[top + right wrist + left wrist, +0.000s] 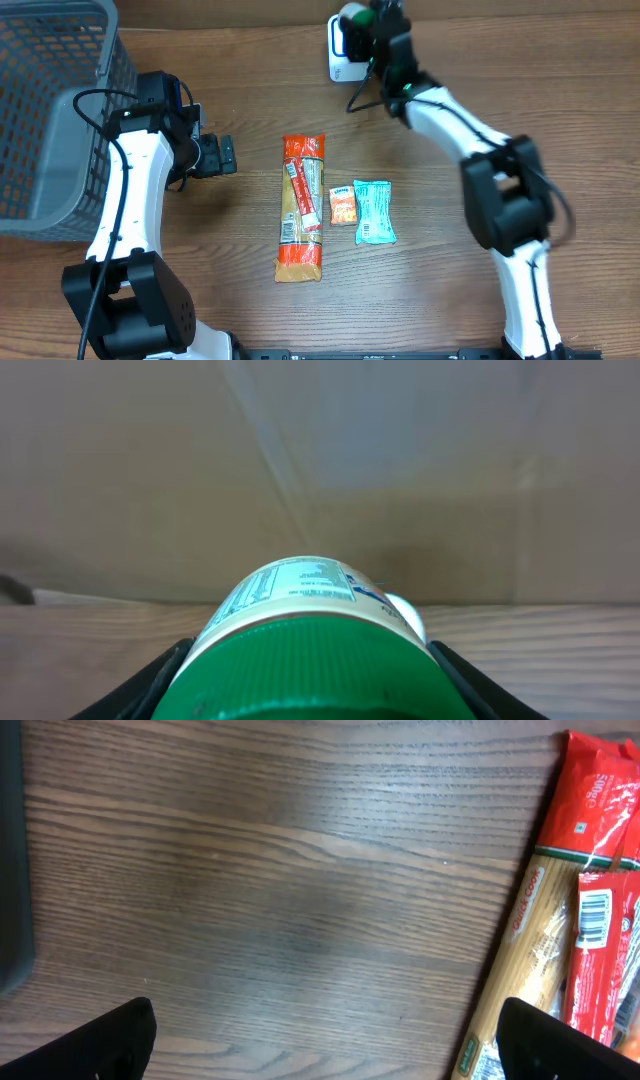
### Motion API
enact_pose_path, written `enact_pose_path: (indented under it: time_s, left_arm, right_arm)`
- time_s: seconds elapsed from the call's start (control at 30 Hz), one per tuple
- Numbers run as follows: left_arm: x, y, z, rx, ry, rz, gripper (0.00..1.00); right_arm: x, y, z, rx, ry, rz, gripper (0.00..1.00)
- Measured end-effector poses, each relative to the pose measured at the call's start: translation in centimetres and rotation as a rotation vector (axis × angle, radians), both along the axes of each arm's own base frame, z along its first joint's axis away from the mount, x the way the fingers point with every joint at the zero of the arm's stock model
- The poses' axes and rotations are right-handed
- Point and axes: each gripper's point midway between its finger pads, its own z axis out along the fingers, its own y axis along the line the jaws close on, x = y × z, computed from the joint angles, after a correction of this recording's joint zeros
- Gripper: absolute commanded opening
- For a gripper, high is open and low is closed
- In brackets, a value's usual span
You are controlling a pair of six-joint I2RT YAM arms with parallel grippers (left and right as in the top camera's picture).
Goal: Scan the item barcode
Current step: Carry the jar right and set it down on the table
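My left end effector (226, 155) hangs wide open and empty over the surface's left side, just left of the spaghetti pack (301, 208). At the far edge, my right end effector (364, 28) is clamped on a green-capped bottle (310, 650), right by what I take for the white scanner (338, 60). The bottle's long axis points away from the wrist. I judge that arm should set the bottle down.

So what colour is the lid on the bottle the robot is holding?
The lid of the bottle is green, clearest in the right wrist view.
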Motion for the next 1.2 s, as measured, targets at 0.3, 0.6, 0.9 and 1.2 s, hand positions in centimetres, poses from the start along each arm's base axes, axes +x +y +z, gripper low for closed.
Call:
enact_pose_path:
  time_s: [0.3,0.6,0.9,1.2]
  left_arm:
    - [0.0,0.0,0.0,-0.001,0.000,0.000,1.00]
    - [0.0,0.0,0.0,0.000,0.000,0.000,1.00]
    - [0.0,0.0,0.0,0.000,0.000,0.000,1.00]
    - [0.0,0.0,0.0,-0.001,0.000,0.000,1.00]
  right_arm:
    - [-10.5,-10.9,13.2,-0.088,0.224,-0.068,0.28]
    - [-17.4,-23.0,-2.5,-0.207,0.865,-0.239,0.28]
    - [-23.1,-27.8,-11.7,-0.200,1.121,-0.294,0.36]
    - [-24.4,-28.9,-13.1,-0.191,1.163,-0.311,0.44]
